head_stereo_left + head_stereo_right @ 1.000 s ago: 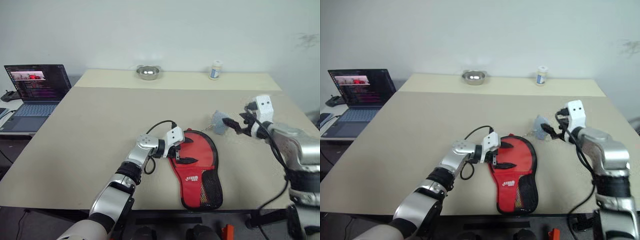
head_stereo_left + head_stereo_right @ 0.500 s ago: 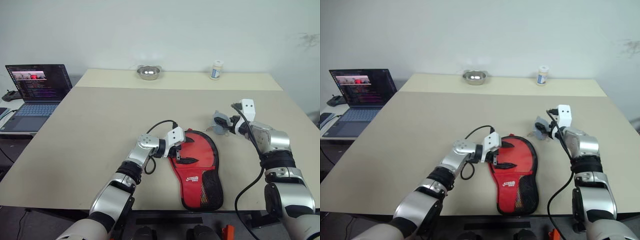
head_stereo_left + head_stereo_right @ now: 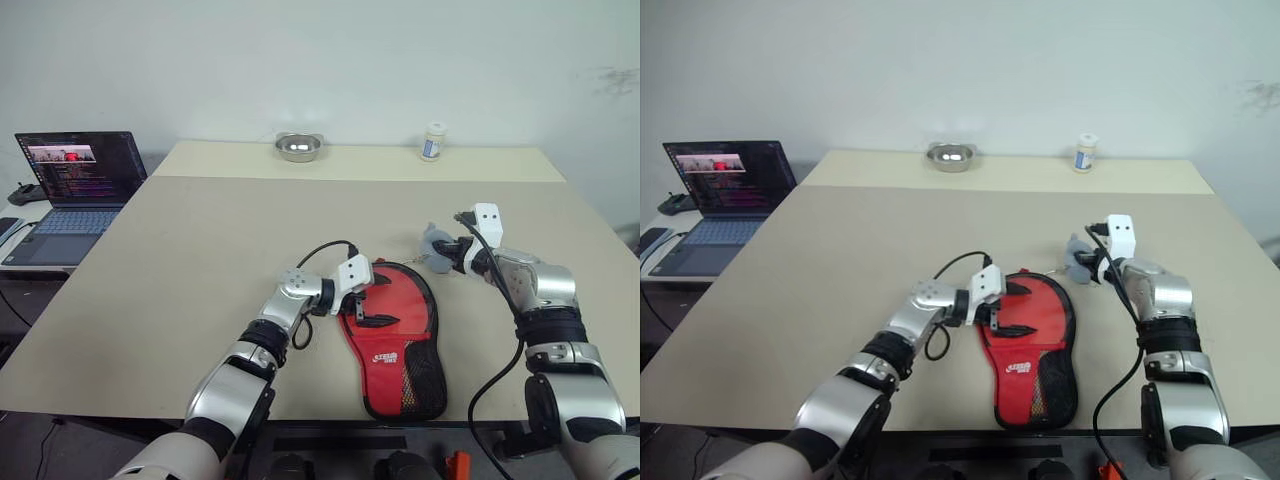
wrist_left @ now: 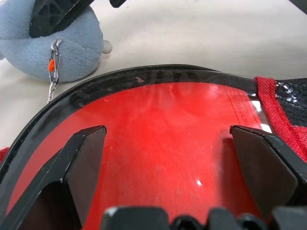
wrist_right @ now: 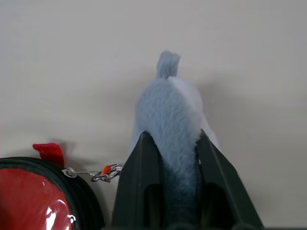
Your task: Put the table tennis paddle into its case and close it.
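Left gripper (image 3: 368,300) spread wide, right gripper (image 5: 173,158) pinched closed.

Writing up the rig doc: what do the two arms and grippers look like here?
Both arms are silver-grey metal with black joint bands. Each wrist carries a white boxy camera block, with a black cable looping from it back along the forearm. The left gripper and right gripper each have two black plastic fingers, wedge-shaped and tapering toward the tips. No markings can be made out.

Even, bright, diffuse light; shadows soft and short, one faint beneath the plush (image 5: 168,120) ahead of the right gripper (image 5: 173,158). White glare streaks on the red case (image 4: 168,143) between the left gripper (image 4: 168,139) fingers; those fingers blur nearest the lens.
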